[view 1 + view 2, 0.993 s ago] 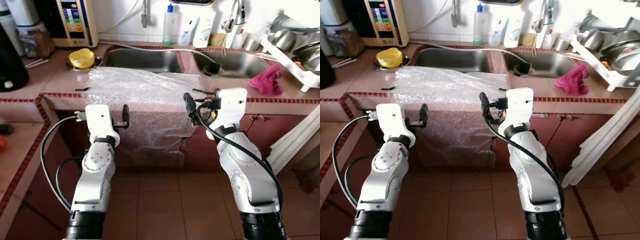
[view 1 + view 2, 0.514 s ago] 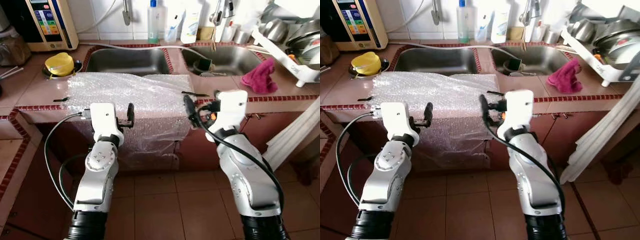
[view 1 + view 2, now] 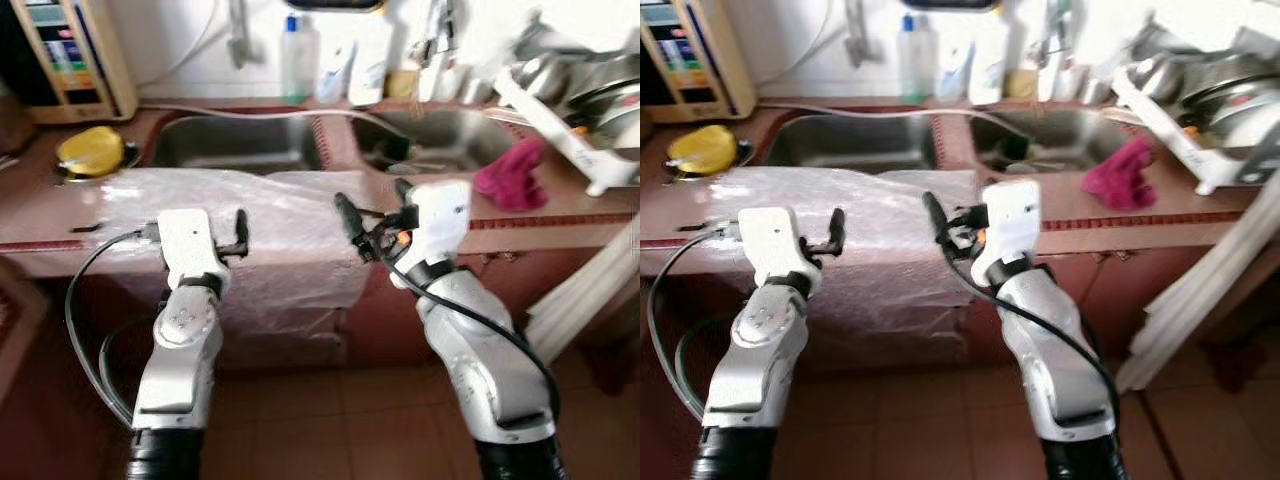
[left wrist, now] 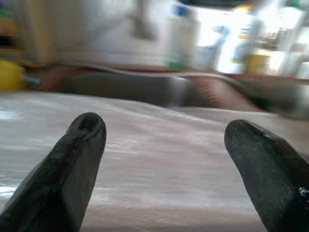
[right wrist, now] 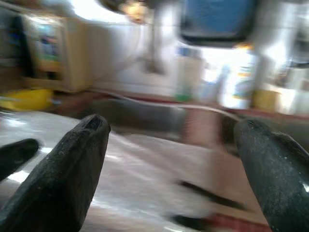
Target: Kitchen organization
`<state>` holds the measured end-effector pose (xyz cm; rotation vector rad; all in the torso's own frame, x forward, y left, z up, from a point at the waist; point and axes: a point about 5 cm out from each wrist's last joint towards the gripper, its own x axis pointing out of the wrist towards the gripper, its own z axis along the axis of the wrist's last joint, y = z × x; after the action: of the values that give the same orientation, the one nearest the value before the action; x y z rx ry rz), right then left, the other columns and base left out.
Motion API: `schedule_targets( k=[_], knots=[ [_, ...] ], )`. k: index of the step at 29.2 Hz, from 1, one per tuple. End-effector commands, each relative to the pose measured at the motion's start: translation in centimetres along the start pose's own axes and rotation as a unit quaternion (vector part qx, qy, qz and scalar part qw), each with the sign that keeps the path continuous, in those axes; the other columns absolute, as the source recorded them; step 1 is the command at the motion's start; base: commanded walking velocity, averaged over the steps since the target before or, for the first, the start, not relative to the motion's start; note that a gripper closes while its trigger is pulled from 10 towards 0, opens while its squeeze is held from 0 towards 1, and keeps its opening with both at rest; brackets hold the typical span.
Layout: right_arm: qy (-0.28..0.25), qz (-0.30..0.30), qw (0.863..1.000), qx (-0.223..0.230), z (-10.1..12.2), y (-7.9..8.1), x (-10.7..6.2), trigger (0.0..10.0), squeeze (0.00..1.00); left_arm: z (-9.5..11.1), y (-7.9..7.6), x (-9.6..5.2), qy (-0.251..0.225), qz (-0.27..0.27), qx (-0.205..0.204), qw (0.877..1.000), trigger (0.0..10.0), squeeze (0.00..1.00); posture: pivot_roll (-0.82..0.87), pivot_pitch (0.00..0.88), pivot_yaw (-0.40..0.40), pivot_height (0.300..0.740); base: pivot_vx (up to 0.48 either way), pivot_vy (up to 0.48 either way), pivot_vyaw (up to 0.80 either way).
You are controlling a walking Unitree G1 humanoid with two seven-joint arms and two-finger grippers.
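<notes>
Black fingers of the left pincer [image 4: 161, 164] stand wide apart with nothing between them, held just short of the tabletop [image 3: 60, 215] edge and pointing across the bubble wrap sheet [image 3: 290, 225]. The right pincer [image 5: 174, 179] is likewise spread and empty, raised beside the sheet's right end; from the head views it sits at the front edge of the tabletop near the divide between the two basins.

The bubble wrap sheet lies flat over the pinkish tiled tabletop in front of the left sink [image 3: 235, 145] and hangs down over the cabinet face below. A yellow object [image 3: 90, 152] rests beyond the sheet's left end. Bottles [image 3: 298, 65] stand behind the sinks, and a magenta cloth [image 3: 512, 178] lies on the tabletop to the right, well apart from the sheet. All views are blurred.
</notes>
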<state>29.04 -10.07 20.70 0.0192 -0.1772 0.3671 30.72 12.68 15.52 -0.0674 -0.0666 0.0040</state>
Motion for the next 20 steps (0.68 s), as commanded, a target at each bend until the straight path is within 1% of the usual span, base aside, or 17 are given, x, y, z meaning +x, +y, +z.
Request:
schedule_targets(
  k=[1,8,11,14,18,19,20],
  knots=[
    [-0.012,-0.001,1.000,0.001,0.64,-0.11,-0.02,10.0,0.00,0.47,-0.27,0.11,-0.007,-0.006,0.007,1.000,10.0,0.00,-0.05,0.000,-0.011,0.740,0.439,0.000,0.00],
    [-0.014,0.001,1.000,-0.001,0.64,-0.01,-0.05,10.0,0.00,0.31,-0.60,0.19,-0.001,-0.014,0.009,1.000,10.0,0.00,-0.05,0.000,-0.010,0.740,0.422,0.000,0.00],
    [-0.012,0.005,1.000,0.001,0.55,0.13,-0.04,10.0,0.00,0.24,-0.43,0.23,0.003,-0.005,0.008,1.000,10.0,0.00,-0.04,0.000,-0.007,0.740,0.375,0.000,0.00],
    [-0.012,0.005,1.000,0.001,0.54,0.17,-0.01,10.0,0.00,0.22,-0.33,0.22,0.006,0.005,0.011,1.000,10.0,0.00,-0.04,0.000,-0.007,0.740,0.000,0.000,0.00],
    [-0.011,0.006,1.000,0.002,0.48,0.29,0.10,10.0,0.00,0.07,-0.40,0.22,0.017,0.013,0.003,1.000,10.0,0.00,-0.03,0.000,-0.003,0.740,0.000,0.000,0.00],
    [-0.011,0.006,1.000,0.002,0.47,0.37,0.13,10.0,0.00,-0.09,-0.31,0.22,0.027,0.018,-0.003,0.999,10.0,0.00,-0.02,0.000,0.001,0.740,0.000,0.000,0.74],
    [-0.011,0.006,1.000,0.002,0.47,0.37,0.13,10.0,0.00,-0.09,-0.31,0.22,0.027,0.018,-0.003,0.999,10.0,0.00,-0.02,0.000,0.001,0.740,0.000,0.000,0.74]
  ],
)
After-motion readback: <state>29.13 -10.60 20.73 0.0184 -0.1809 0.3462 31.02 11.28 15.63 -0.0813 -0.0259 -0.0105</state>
